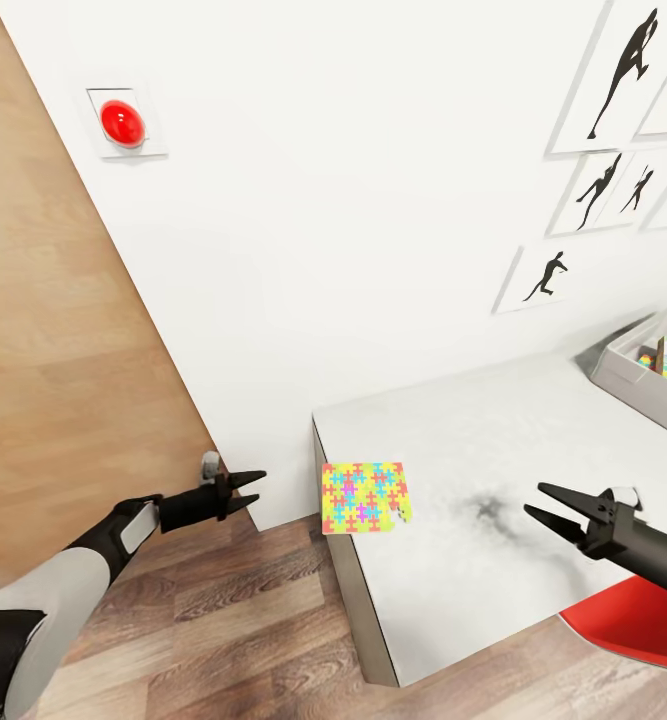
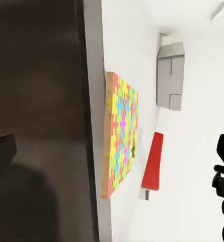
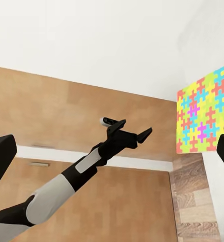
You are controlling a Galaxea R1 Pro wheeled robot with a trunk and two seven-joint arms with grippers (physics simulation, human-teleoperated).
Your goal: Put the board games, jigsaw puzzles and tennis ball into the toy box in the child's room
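Head view: jigsaw puzzle (image 1: 364, 496) lying flat near the far left corner of the pale worktop (image 1: 493, 440), one edge poking just past the worktop's left side, a square with no long axis, edges roughly square to the worktop; left claw (image 1: 249, 490) hovering beside that overhang with prongs spread and empty, likely lined up for an edge pinch; right claw (image 1: 541, 503) spread and empty above the worktop; toy box (image 1: 623, 372) far right, already holding printed boxes. Left wrist view: puzzle (image 2: 121, 133) seen edge-on at the rim, thin and flat. Right wrist view: left claw (image 3: 137, 134) splayed, apart from the puzzle (image 3: 202, 111).
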